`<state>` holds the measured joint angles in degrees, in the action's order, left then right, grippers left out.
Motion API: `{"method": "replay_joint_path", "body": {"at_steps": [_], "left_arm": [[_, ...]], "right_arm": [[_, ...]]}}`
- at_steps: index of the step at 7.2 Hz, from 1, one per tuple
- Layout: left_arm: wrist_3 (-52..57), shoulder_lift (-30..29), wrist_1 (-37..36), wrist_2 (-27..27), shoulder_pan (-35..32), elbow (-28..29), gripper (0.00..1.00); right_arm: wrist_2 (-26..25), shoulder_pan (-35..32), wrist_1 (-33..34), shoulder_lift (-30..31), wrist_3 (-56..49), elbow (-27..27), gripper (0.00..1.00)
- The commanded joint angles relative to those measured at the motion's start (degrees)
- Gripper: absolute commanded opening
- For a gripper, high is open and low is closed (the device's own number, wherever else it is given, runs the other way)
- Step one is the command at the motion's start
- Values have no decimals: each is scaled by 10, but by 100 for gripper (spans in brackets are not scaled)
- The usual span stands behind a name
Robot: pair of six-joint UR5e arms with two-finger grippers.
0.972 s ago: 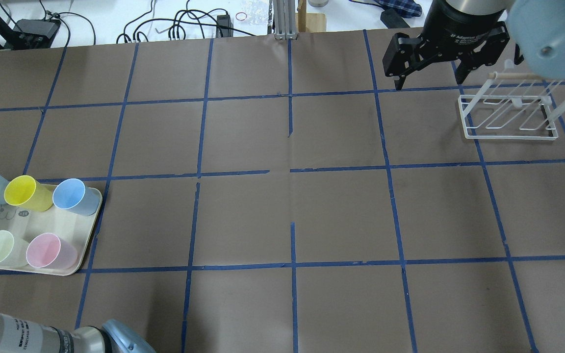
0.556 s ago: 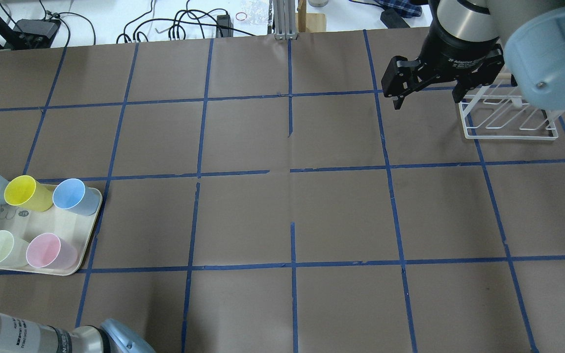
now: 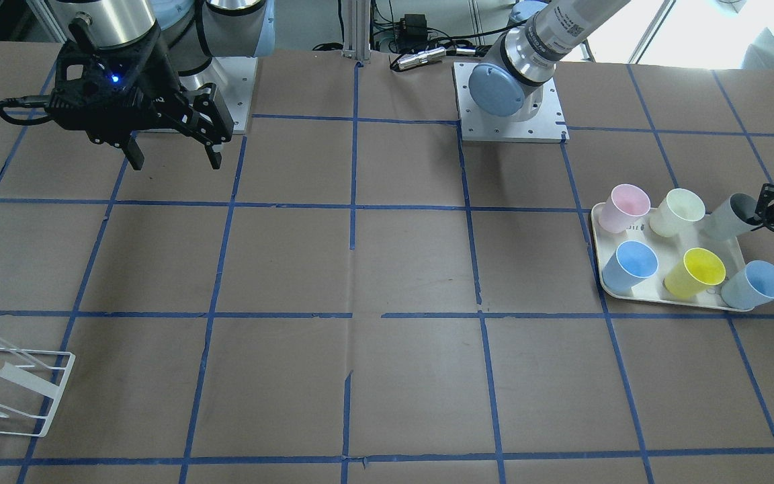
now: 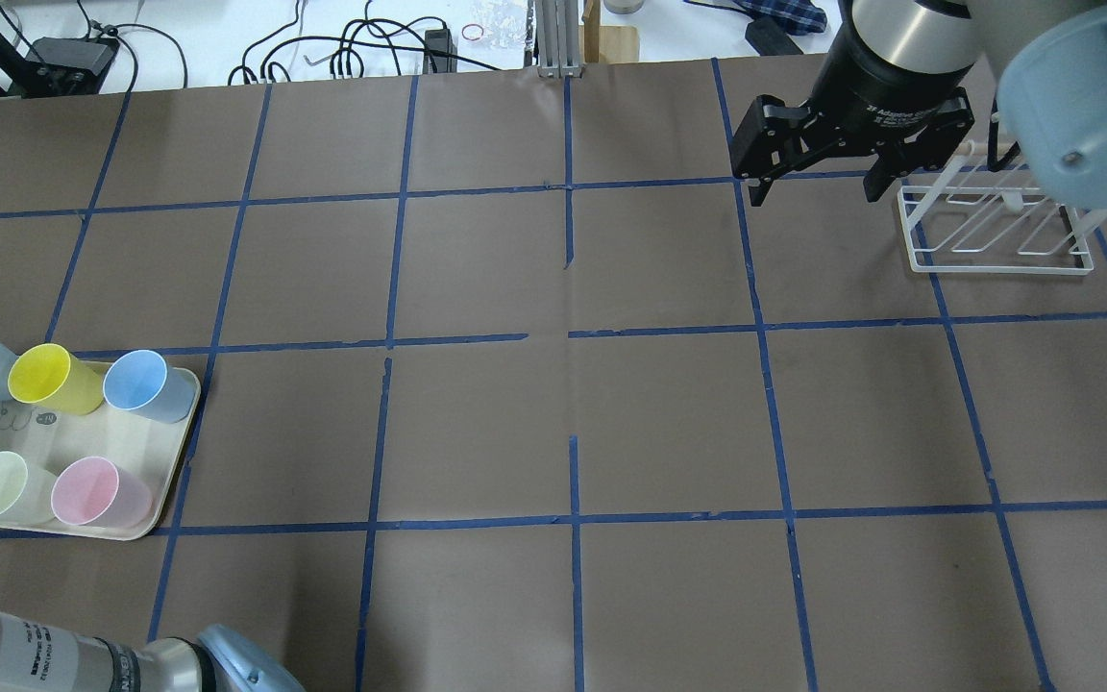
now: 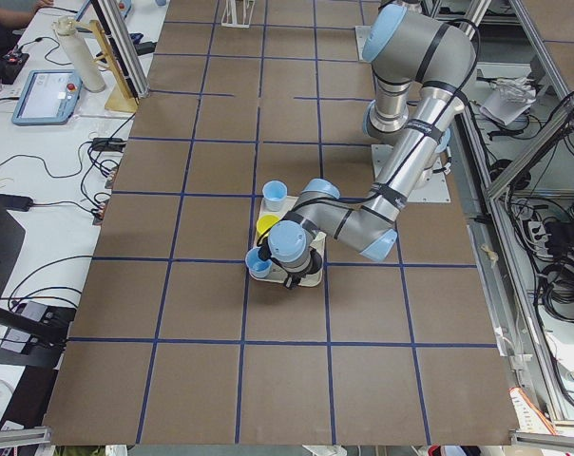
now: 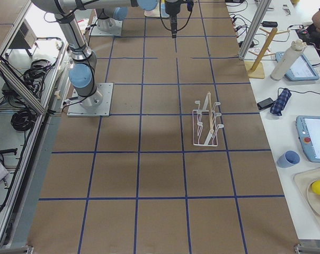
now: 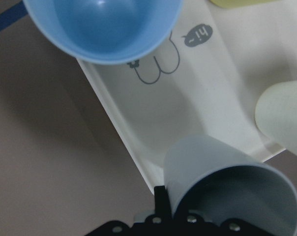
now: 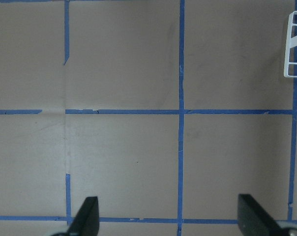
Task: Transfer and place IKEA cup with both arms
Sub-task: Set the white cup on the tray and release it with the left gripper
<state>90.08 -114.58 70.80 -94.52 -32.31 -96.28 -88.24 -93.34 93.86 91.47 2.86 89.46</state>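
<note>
across the taped tabletop (image 4: 573, 423) the two arms stand well apart, which suits a handover: the left arm (image 5: 401, 161) reaches down to the tray end, while the right arm (image 4: 909, 38) hangs at the rack end. beside the white wire rack (image 4: 996, 271) the right tool (image 4: 814, 195) hovers clear of the tabletop, fingers spread wide with nothing between them, so i judge it ready to receive. the cream tray (image 3: 664, 243) carries the pastel cups (image 3: 696, 269). the ikea cup (image 3: 726, 218) is at the tray's outer corner on the robot's side, the easiest spot to reach from outside. the left tool (image 3: 766, 208) is at that cup's rim. one finger (image 7: 161, 196) lies against the outer wall and the other is hidden, likely inside the mouth, so i judge it to be pinching the wall. the cup's long axis runs close to upright, mouth up and open toward the left wrist camera, narrow base down over the tray corner. whether the base touches the tray i cannot tell.
</note>
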Motion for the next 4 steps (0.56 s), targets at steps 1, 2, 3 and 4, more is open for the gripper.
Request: {"method": "replay_joint_path", "body": {"at_steps": [1, 2, 3, 4], "left_arm": [[3, -4, -5, 0, 0, -3, 49], [0, -6, -5, 0, 0, -4, 62], [-4, -5, -6, 1, 0, -1, 66], [-7, 2, 2, 0, -1, 10, 70]], "right_arm": [[-1, -1, -5, 1, 0, 0, 100], [-1, -1, -4, 1, 0, 0, 100], [-1, -1, -4, 1, 0, 0, 100], [-1, -1, -4, 1, 0, 0, 100]]}}
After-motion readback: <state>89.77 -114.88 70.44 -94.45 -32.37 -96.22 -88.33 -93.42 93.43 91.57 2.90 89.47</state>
